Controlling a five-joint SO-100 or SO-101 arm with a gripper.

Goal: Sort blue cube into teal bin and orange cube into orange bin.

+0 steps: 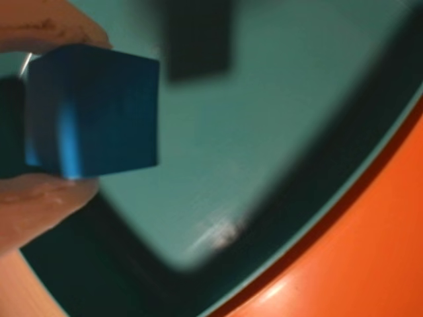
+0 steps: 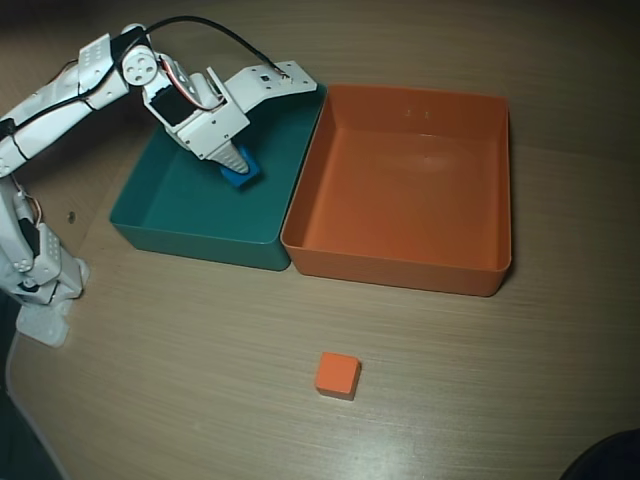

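Orange matte cube [image 2: 337, 375] on the wooden desk [image 2: 200, 400] shows only overhead; the wrist view shows the tool [image 1: 39, 109] clamping the blue matte cube [image 1: 99, 109] above the teal plastic bin [image 1: 291, 99].

Matte blue cube [image 1: 92, 112], glossy plastic teal bin [image 2: 180, 235] and orange bin [image 2: 400, 270], wood-grain table [image 2: 200, 400].

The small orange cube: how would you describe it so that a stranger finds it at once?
Start at the two large square plastic trays, the teal bin and the orange bin, side by side. Below them in the overhead view, alone on the bare wooden table, lies the small matte orange cube. The bright blue cube sits over the teal tray instead.
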